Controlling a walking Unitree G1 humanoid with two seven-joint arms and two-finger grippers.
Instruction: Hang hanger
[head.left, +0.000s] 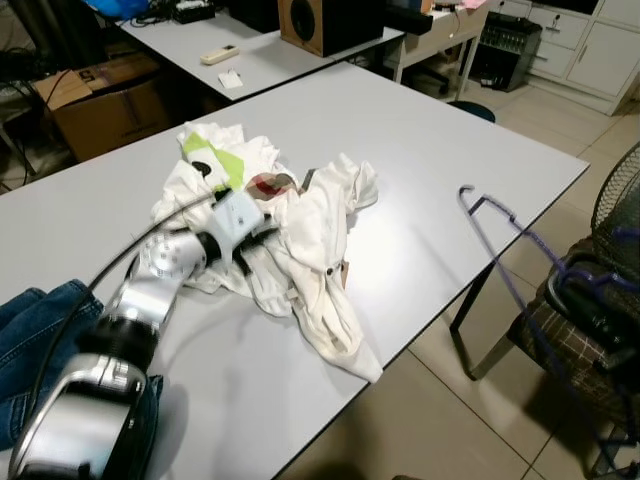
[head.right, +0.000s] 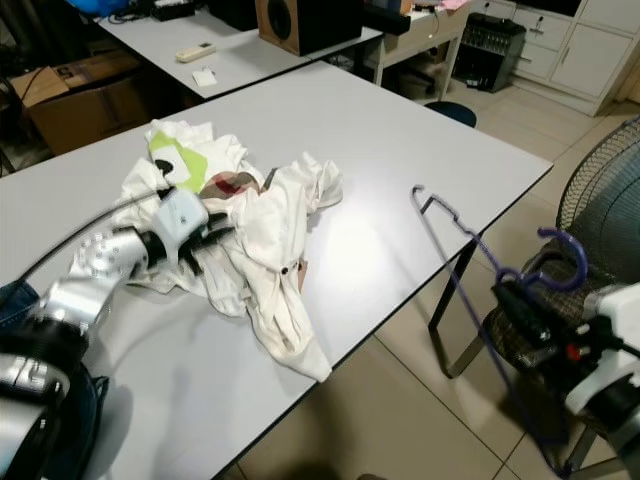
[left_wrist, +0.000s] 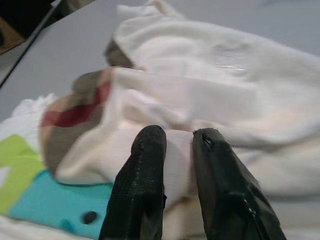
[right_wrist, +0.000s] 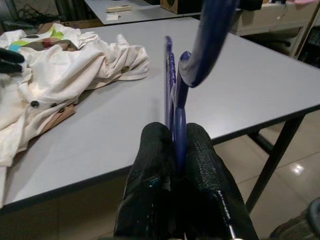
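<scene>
The purple hanger (right_wrist: 176, 100) is clamped between the two black fingers of the right end effector (right_wrist: 175, 145), held off the table's 3 o'clock edge with its thin wire reaching over the table corner and its curved hook (head.right: 560, 255) rising above the fingers. In the head views the hanger's far tip (head.left: 466, 190) hangs over the grey table (head.left: 420, 140) near that edge.

At the table's centre, toward 9 o'clock from the hanger, lies a crumpled heap of white garments (head.left: 310, 250), one with buttons, one with a green and teal print (head.left: 215, 160) and a red-brown patch. The left end effector (left_wrist: 177, 145) moves just over the heap's 8 o'clock side, its fingers close together, with a small gap between them and nothing held. The left silver arm (head.left: 130, 320) stretches across the table from 7 o'clock.

Blue jeans (head.left: 35, 330) lie at the table's 8 o'clock corner. A second table (head.left: 260, 50) at 12 o'clock carries a wooden speaker (head.left: 320, 20) and a remote (head.left: 218, 54). A fan grille (head.left: 615, 200) stands at 3 o'clock, beside a chair with a checked cushion (head.left: 560, 340).
</scene>
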